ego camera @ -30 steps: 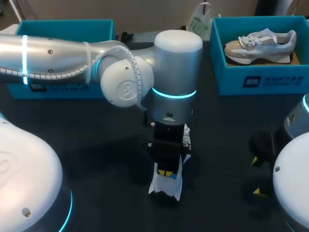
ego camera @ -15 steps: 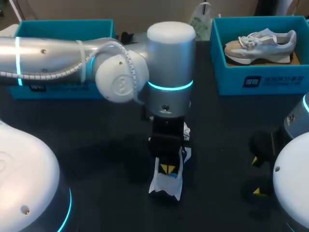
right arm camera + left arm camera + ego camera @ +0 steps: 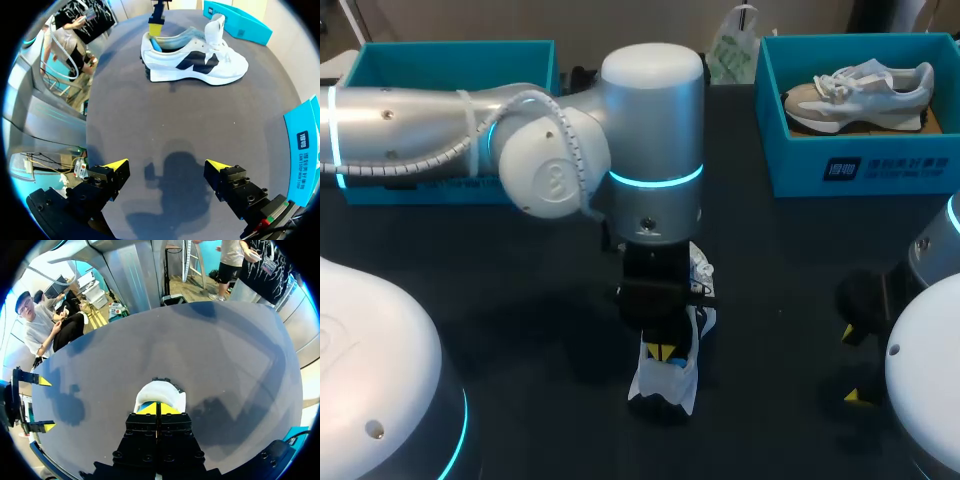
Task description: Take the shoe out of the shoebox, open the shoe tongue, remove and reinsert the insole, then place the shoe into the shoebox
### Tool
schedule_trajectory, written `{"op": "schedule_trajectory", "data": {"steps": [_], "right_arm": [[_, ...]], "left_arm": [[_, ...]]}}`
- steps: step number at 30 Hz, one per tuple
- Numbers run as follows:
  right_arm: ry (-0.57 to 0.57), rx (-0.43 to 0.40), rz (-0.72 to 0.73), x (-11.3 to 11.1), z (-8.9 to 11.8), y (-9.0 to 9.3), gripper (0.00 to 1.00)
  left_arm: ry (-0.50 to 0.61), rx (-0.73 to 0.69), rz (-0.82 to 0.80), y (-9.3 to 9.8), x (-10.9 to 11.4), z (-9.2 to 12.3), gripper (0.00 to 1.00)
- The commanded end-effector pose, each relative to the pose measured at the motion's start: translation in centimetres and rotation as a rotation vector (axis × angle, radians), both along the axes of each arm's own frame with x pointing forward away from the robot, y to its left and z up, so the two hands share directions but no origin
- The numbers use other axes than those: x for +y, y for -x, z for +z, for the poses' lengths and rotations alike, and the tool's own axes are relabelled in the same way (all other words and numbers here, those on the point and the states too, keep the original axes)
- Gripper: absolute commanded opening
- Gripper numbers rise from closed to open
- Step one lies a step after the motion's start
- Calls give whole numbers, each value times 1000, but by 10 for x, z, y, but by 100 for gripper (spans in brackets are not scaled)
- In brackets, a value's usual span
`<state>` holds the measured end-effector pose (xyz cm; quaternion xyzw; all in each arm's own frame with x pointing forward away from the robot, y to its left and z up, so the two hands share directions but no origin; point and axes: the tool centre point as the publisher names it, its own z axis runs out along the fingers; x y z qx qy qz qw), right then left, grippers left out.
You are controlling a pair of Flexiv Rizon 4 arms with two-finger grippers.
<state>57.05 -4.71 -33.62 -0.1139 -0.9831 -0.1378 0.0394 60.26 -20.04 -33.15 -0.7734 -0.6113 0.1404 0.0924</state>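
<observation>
Two yellow tips of the left gripper (image 3: 665, 352) are pinched together on the blue insole (image 3: 157, 44) at the heel of the white sneaker (image 3: 200, 62), which stands upright on the dark table (image 3: 520, 290). Its left arm (image 3: 420, 130) reaches across to the middle, wrist pointing down at a slight tilt. Off to the side, the right gripper (image 3: 167, 167) hovers over bare tabletop, fingers wide apart.

**Robot lab bench, staged shoe setup**

Dark table (image 3: 520, 290) with two white-and-silver robot arms over it. The left arm (image 3: 420, 130) comes in from the table's left and the right arm (image 3: 925, 390) sits at its right. Left shoebox (image 3: 450, 60) and right shoebox (image 3: 860, 170), both teal, sit at the table's far corners. The right one holds a sneaker (image 3: 860, 90). A white shoe (image 3: 195, 60) lies mid-table.
</observation>
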Motion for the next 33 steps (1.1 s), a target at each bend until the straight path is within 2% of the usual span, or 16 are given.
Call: {"op": "schedule_trajectory", "data": {"steps": [1,6,14,20,33], "right_arm": [[-2,-3,0,-1,1,2,100],[-2,-3,0,-1,1,2,100],[-2,-3,0,-1,1,2,100],[-2,-3,0,-1,1,2,100],[-2,-3,0,-1,1,2,100]], "left_arm": [[-13,13,-2,-1,-8,-11,0],[-13,24,-21,4,-5,-15,0],[-26,8,-16,7,0,-37,0],[-30,7,-7,7,1,-44,0],[38,-18,-3,-3,-2,-6,0]]}}
